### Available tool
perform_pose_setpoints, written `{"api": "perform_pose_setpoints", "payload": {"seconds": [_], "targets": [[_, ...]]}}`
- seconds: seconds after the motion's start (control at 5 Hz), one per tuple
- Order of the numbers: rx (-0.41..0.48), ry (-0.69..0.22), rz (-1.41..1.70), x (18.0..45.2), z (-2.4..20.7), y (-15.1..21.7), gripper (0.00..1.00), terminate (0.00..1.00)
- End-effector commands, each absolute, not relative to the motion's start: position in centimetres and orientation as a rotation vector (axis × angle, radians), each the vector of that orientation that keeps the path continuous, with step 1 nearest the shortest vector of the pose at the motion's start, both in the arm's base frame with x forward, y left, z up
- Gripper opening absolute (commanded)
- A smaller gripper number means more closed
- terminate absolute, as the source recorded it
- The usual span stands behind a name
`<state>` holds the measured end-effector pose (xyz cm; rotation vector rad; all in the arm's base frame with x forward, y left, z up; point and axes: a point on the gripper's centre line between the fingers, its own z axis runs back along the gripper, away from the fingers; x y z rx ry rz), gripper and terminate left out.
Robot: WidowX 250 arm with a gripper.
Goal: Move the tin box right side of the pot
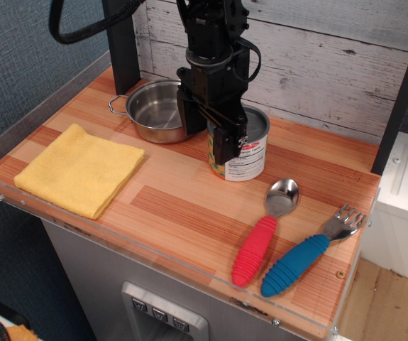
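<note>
While my gripper (221,135) sits low over the can (245,153), fingers look closed on its left side, front finger (226,142) pressed against the label; far finger is hidden, so that grip is a judgement. Can stands on the counter (182,206) just right of the pot (154,110), near it but apart. Side hold keeps it vertical. Long axis upright, lid up, nutrition panel facing the camera. Spoon (264,231) and fork (306,256) lie nearer the front; cloth (76,170) is far left.
</note>
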<state>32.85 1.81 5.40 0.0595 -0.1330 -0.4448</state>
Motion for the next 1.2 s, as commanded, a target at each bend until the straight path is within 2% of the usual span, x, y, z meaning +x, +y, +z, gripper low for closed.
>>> {"api": "perform_pose_setpoints", "payload": {"seconds": [0.0,0.2,1.0], "targets": [[0.052,-0.180,-0.509,35.4,6.4,0.4,1.00,0.00],[0.042,-0.176,-0.536,35.9,6.5,-0.4,1.00,0.00],[0.035,-0.277,-0.509,36.8,8.2,-1.8,1.00,0.00]]}}
